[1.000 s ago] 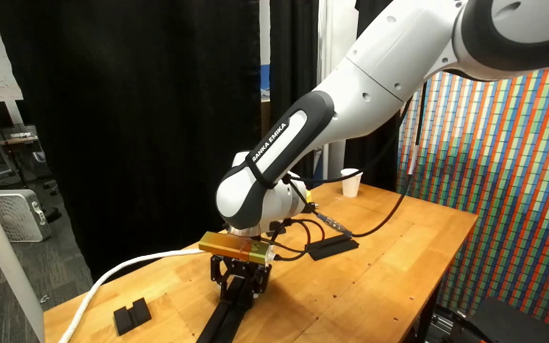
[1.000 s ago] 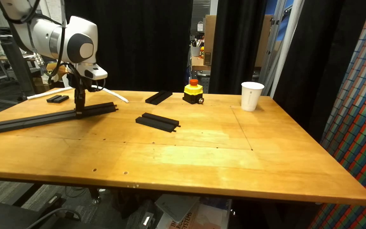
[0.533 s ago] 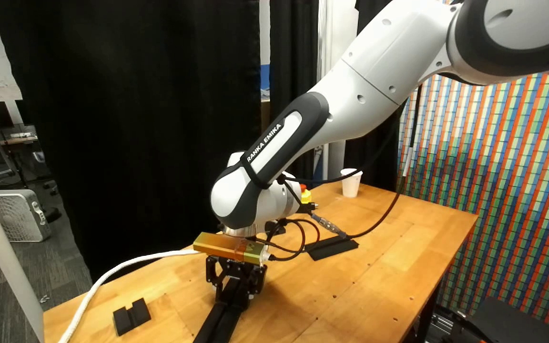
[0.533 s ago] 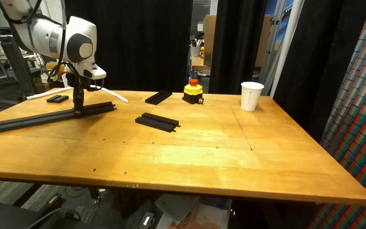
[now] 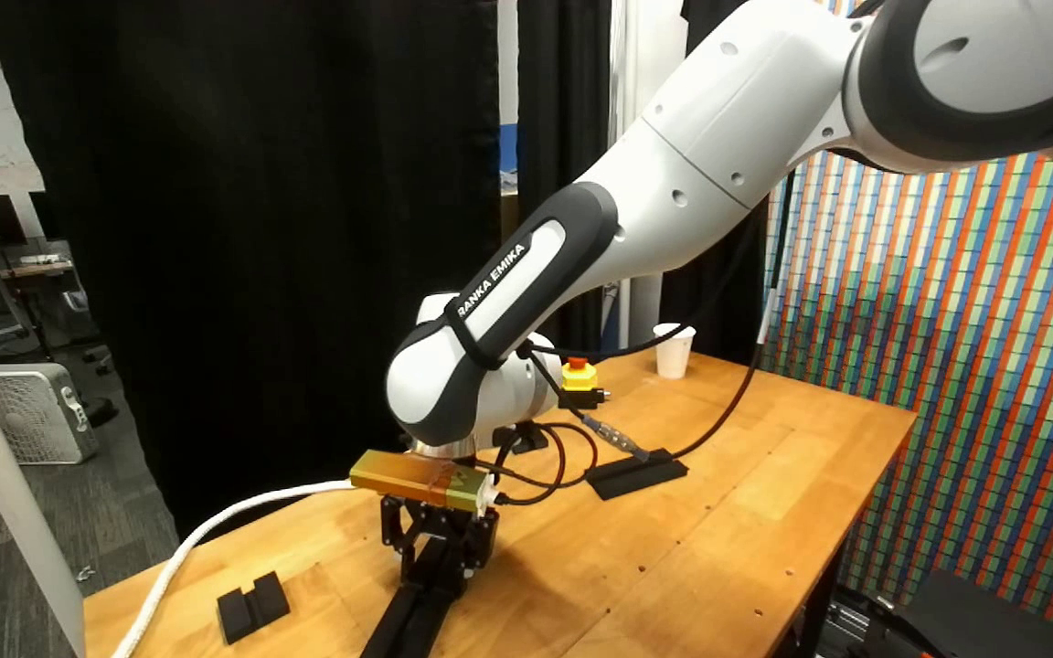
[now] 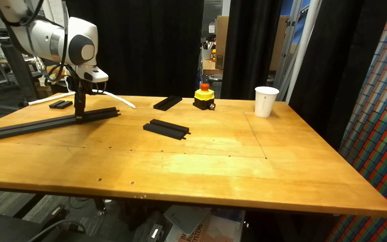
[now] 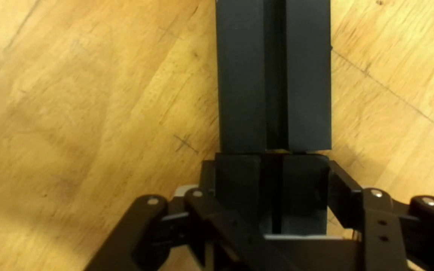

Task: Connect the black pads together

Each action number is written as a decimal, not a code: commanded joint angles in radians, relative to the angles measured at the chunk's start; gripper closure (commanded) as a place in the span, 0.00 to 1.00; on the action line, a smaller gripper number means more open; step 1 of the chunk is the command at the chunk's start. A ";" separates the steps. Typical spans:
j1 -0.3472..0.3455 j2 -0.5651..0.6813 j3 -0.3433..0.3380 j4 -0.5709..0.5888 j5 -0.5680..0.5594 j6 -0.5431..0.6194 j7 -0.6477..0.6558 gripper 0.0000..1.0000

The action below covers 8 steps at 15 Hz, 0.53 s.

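Wooden tabletop [image 7: 96, 124]. The gripper [image 7: 272, 186] has its fingers [image 7: 343, 194] clamped on a grooved black pad [image 7: 241, 180]. Just beyond it, across a slim gap, a second pad [image 7: 242, 77] shares its long axis; joining them likely takes a straight push.

Table [image 6: 186, 174]: blk pads [image 6: 162, 131], wht cup [image 6: 266, 102], ylw btn box [image 6: 204, 95]; wht cable [image 5: 289, 494] prob. too.

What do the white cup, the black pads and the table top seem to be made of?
White cup: probably paper, matte, by its lipped rim. Black pads: perhaps plastic, matte, uniform black with crisp edges. Table top: apparently wood, slightly shiny, grain visible.
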 commanded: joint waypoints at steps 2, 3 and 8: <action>0.053 0.112 -0.038 0.066 -0.073 -0.010 0.069 0.55; 0.055 0.116 -0.040 0.073 -0.082 -0.024 0.076 0.55; 0.057 0.130 -0.036 0.094 -0.098 -0.048 0.091 0.55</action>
